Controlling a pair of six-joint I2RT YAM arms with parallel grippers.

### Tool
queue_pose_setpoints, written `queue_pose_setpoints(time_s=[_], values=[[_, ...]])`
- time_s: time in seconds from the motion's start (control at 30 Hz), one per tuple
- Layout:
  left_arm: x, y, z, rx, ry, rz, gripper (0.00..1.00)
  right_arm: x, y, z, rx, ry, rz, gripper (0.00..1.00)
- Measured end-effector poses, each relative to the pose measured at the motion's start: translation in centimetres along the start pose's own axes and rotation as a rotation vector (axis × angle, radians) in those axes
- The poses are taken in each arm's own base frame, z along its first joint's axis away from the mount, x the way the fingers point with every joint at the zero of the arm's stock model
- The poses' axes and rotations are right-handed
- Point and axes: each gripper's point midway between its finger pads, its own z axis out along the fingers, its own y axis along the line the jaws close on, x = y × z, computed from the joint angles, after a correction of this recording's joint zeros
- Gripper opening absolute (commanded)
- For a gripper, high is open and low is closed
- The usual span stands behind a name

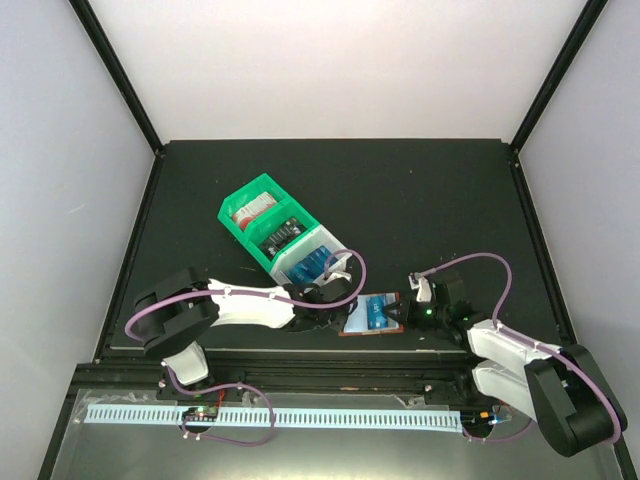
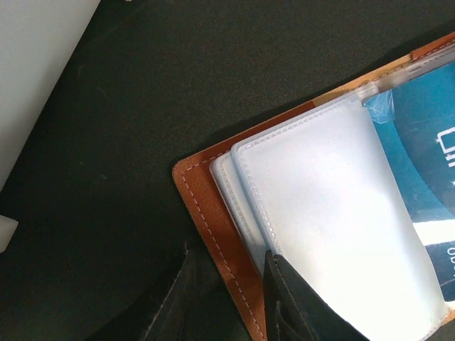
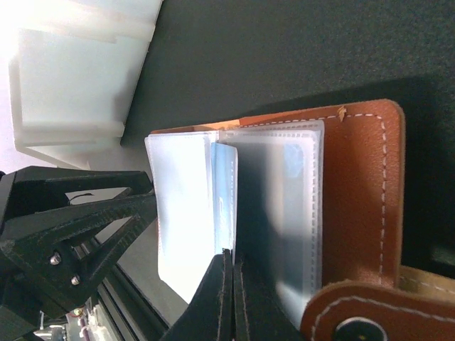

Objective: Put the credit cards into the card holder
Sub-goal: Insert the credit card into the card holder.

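Card holder [image 1: 358, 328]: I'm seeing it lying open at the near edge of the table [image 1: 450, 200], between both grippers
Blue card [image 1: 378, 312]: sitting inside one clear pocket [image 2: 334, 213]
Left gripper [image 2: 229, 254]: jaws standing apart astride the holder's brown edge; I'm unable to tell whether they're pinching it
Right gripper [image 3: 227, 259]: fingers pressing together at the pockets' edge
Other cards [image 1: 245, 213]: lying farther left in the green bin [image 1: 232, 205] and the white bin [image 1: 338, 250]

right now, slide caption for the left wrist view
left gripper straddles the open card holder's brown edge, blue card showing inside
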Motion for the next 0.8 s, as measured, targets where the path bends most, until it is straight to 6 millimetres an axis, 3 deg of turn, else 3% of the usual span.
queue_pose_setpoints(time_s=[0.8], values=[[0.0, 0.2, -0.1, -0.018, -0.007, -0.009, 0.21, 0.0, 0.6, 1.1, -0.088, 0.017, 0.067, 0.01]])
